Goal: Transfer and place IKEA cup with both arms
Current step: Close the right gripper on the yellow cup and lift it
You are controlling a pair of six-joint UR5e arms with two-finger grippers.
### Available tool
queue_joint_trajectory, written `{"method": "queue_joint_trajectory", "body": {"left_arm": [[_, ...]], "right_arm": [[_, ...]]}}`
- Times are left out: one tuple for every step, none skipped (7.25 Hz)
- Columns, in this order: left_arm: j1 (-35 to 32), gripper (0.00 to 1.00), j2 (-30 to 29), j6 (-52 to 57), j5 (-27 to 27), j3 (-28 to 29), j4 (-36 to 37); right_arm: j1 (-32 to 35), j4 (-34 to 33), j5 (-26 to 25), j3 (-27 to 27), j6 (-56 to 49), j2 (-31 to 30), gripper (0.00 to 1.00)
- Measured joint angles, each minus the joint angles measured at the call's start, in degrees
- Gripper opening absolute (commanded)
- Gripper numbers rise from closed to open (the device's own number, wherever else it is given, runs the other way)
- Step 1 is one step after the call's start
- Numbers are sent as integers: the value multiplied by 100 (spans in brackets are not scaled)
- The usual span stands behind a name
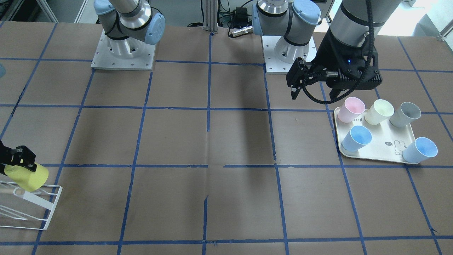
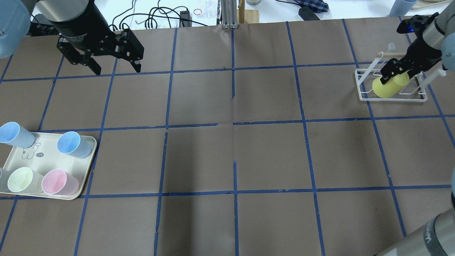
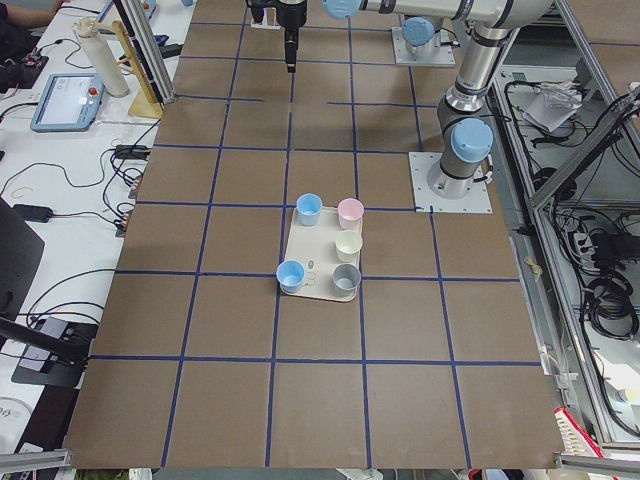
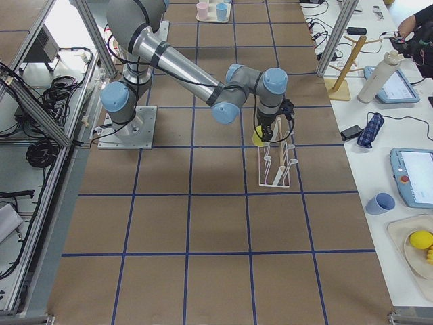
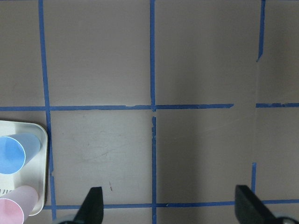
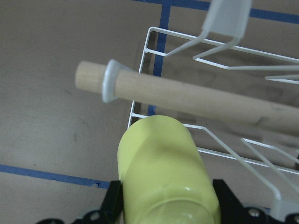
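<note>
The lime-yellow IKEA cup is tilted on its side over the white wire rack at the table's far right. My right gripper is shut on it. The right wrist view shows the cup between the fingers, its closed base facing the camera, just below the rack's wooden rod. It also shows in the front-facing view. My left gripper is open and empty above the table at the far left; its fingertips frame bare table.
A cream tray at the near left holds two blue cups, a pink cup, a pale cream-yellow cup and a grey cup. Blue tape lines grid the brown table. The rack stands near the table's edge.
</note>
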Motion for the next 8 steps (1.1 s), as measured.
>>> {"method": "queue_joint_trajectory", "body": {"left_arm": [[0, 100, -7, -16, -27, 9, -4], [0, 100, -7, -28, -28, 16, -6], [0, 100, -5, -33, -21, 17, -5], [0, 100, -4, -38, -24, 18, -2], [0, 100, -1, -42, -29, 18, 0], [0, 100, 1, -49, -31, 18, 1], [0, 100, 2, -61, -32, 21, 1], [0, 100, -13, -75, -35, 40, 4]], "right_arm": [[0, 0, -6, -19, -10, 0, 56], [0, 2, -9, -53, -24, -12, 55], [-1, 10, -10, -87, -39, -47, 54], [-5, 33, -14, -136, -48, -102, 53], [-8, 90, -25, -186, -54, -185, 53], [-8, 227, -37, -231, -57, -321, 52], [-8, 491, -42, -284, -56, -511, 52], [-8, 848, -39, -343, -51, -747, 52]]}}
